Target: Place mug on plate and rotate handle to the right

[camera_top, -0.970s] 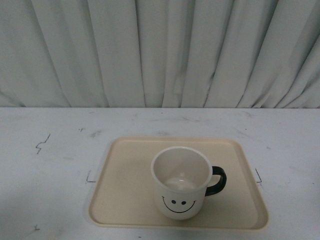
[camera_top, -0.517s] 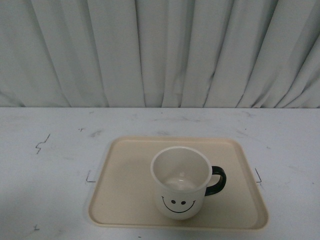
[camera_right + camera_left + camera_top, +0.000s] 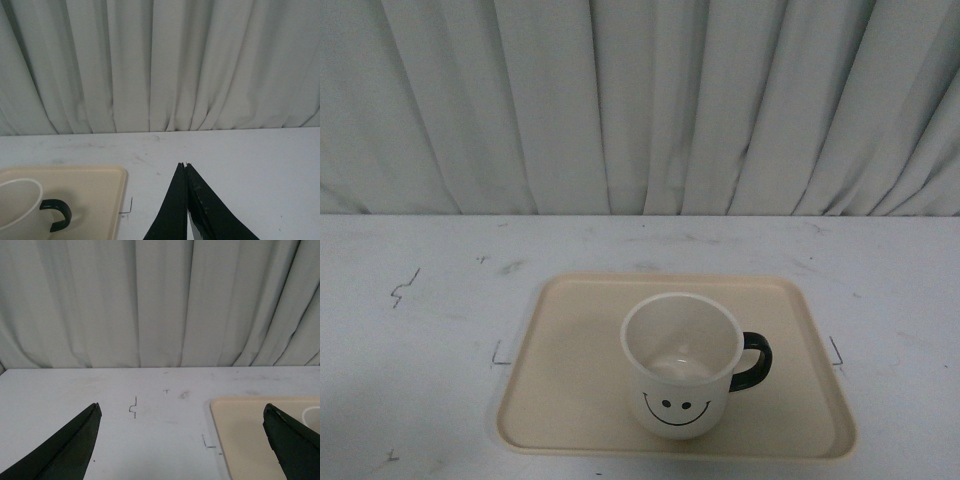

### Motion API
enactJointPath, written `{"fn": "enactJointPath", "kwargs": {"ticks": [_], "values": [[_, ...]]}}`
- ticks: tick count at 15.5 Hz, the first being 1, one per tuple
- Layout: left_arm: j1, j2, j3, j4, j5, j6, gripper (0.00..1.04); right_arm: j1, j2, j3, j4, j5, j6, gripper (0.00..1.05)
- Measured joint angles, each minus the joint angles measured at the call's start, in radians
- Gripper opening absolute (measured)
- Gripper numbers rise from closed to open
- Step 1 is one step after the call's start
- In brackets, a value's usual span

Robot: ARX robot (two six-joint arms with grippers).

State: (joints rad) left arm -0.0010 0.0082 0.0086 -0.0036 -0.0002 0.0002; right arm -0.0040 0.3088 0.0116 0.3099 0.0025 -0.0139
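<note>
Neither of my arms shows in the front view. My left gripper (image 3: 181, 412) appears only in its wrist view as two dark fingertips cut off at the frame's lower corners; the jaws stand wide apart with nothing between them. My right gripper (image 3: 185, 165) has its black fingers pressed together, tips meeting, gripping nothing; their lower length runs out of frame.

The white tapered mug with a black smiley face (image 3: 681, 363) stands upright on the large cream rectangular plastic tray (image 3: 570, 380), right of the tray's centre and toward its near edge. Its glossy black loop handle (image 3: 752, 361) points to my right, and the face is turned toward me. The tray's near rim sits close to the frame's lower edge. In the left wrist view only a corner of the tray and a sliver of the mug's rim show at the frame edge. In the right wrist view the mug is cut off at the lower corner.

The tray rests on a white scuffed tabletop (image 3: 420, 330) before a pale pleated curtain (image 3: 640, 100).

Compared with one second ago, mug, handle and tray lie unchanged.
</note>
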Motion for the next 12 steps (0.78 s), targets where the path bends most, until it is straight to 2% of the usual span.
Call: {"fn": "enactJointPath", "kwargs": {"ticks": [7, 8, 9, 11, 12], "values": [[0.0, 0.0, 0.0, 0.0, 0.0, 0.0, 0.98, 0.0, -0.138, 0.0, -0.138, 0.0, 0.0, 0.02], [0.0, 0.0, 0.0, 0.0, 0.0, 0.0, 0.98, 0.0, -0.216, 0.0, -0.265, -0.001, 0.0, 0.02], [0.0, 0.0, 0.0, 0.0, -0.001, 0.0, 0.98, 0.0, -0.299, 0.0, -0.311, -0.003, 0.0, 0.02], [0.0, 0.0, 0.0, 0.001, 0.0, 0.0, 0.98, 0.0, -0.303, 0.0, -0.318, -0.002, 0.002, 0.02], [0.0, 0.0, 0.0, 0.0, 0.0, 0.0, 0.98, 0.0, -0.305, 0.0, -0.312, -0.003, 0.002, 0.09]]}}
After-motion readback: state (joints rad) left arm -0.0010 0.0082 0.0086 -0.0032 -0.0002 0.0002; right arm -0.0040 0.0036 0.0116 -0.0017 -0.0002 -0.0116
